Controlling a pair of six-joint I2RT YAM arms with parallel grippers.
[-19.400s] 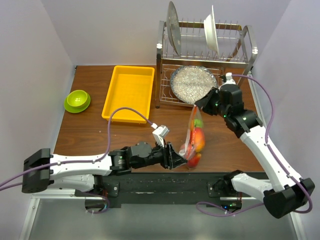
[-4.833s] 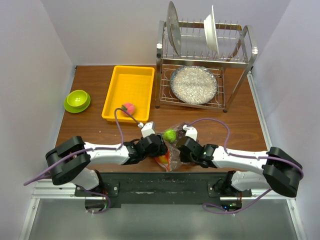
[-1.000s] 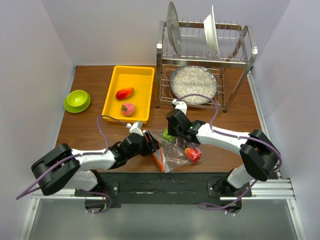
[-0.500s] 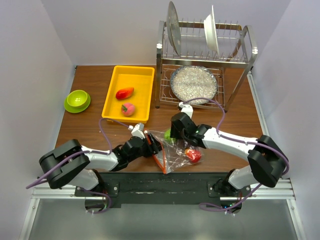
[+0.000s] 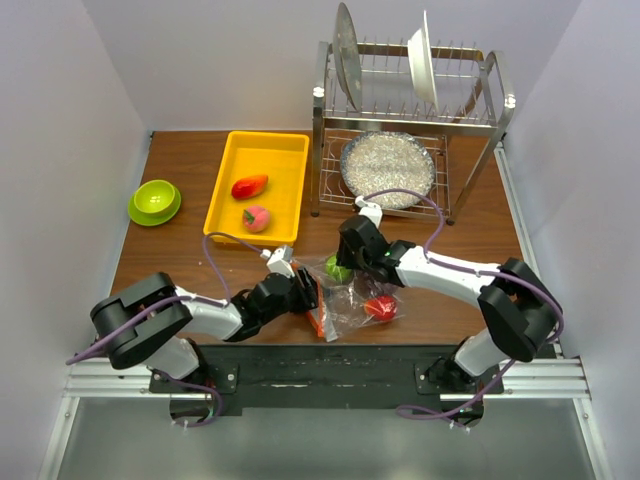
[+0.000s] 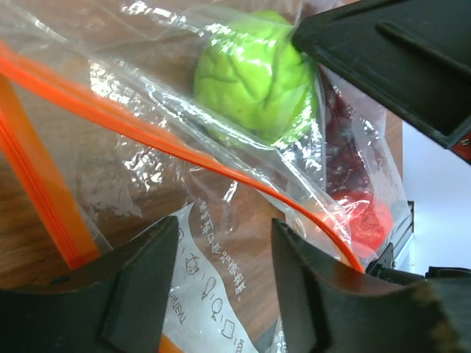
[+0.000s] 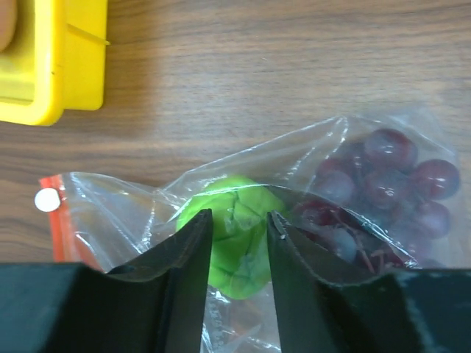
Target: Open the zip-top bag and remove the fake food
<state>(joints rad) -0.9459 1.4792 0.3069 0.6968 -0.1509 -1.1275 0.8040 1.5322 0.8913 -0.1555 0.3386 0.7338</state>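
The zip-top bag lies on the table near the front edge, its orange-red zip strip apart at the mouth. Inside are the green round fruit, the purple grape bunch and the red tomato. My right gripper is open, its fingers straddling the green fruit from above, against the plastic. My left gripper is open at the bag's mouth, with printed film lying between its fingers. The pink peach and the orange-red piece lie in the yellow tray.
A lime-green bowl stands at the far left. A metal dish rack with plates and a glittery pan stands at the back right, just behind my right arm. The table's front edge is right by the bag.
My right gripper has settled over the green fruit in the bag. My left gripper has edged right toward the bag's mouth. The tomato has shifted slightly.
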